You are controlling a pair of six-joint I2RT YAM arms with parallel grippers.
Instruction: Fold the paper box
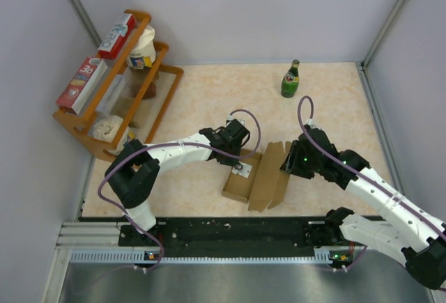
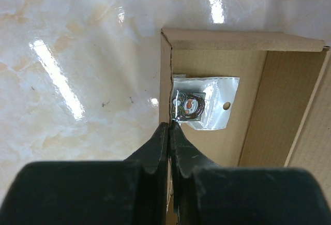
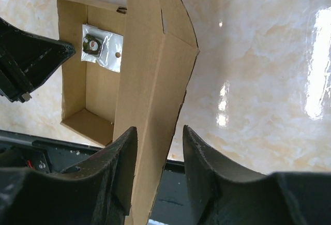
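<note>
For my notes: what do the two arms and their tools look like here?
Left arm and right arm match: white shells, black joints, a purple cable looping along each. A green light glows on the right wrist. Left tool and right tool have two matte black fingers each, tapering toward the tips.

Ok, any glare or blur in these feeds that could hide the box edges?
Left wrist: bright glare streaks on the table, sheen on the plastic packet, the paper box edges crisp. Right wrist: glare streaks at right, flap sharp. Top external: even light, faint shadows, no glare.
</note>
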